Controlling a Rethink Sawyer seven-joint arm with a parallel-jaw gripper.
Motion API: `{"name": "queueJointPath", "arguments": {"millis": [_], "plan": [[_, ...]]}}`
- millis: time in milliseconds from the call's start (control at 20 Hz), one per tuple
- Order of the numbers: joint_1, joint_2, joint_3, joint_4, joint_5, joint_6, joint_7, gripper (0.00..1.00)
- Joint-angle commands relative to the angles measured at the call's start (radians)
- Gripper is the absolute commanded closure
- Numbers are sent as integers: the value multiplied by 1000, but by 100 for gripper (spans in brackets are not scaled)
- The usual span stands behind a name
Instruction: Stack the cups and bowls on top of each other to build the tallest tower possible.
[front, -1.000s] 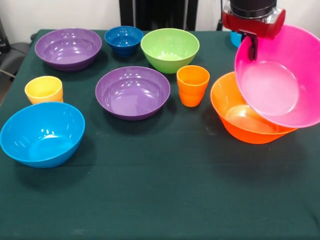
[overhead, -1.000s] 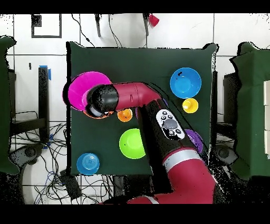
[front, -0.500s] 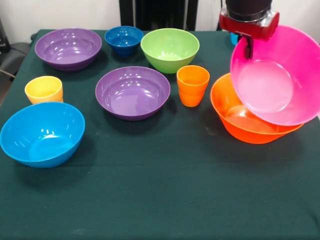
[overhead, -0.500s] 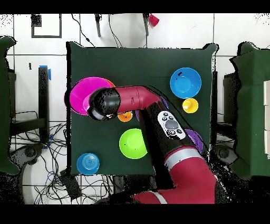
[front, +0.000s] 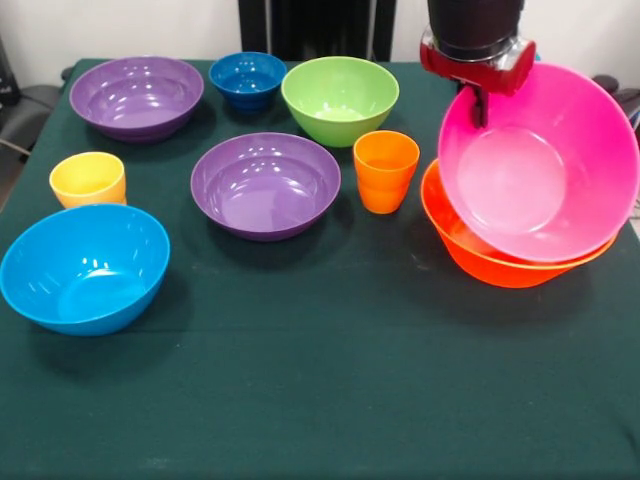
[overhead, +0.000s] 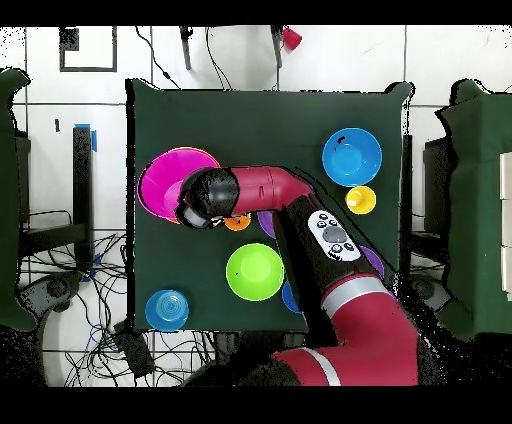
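My gripper (front: 481, 98) pinches the tilted pink bowl's (front: 540, 170) rim above the orange bowl (front: 480, 255), orange cup (front: 385, 170) just beside. Eight bowls, two cups on the table (front: 330, 390).

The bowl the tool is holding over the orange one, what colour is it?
Pink bowl, clearest in the front view.

text: none readable | labels/brands: none | numbers/signs: none | front and overhead views checked
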Motion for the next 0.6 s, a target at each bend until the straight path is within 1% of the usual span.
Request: {"name": "queueJointPath", "arguments": {"millis": [50,200,350,550,600], "plan": [[-1,59,36,-76,-67,-63,-145,100],[-2,92,30,-113,-88,-65,-159,100],[2,97,26,-126,-97,-57,-153,100],[29,100,3,-160,-128,-49,-131,100],[32,115,0,-187,-133,-34,-134,100]]}}
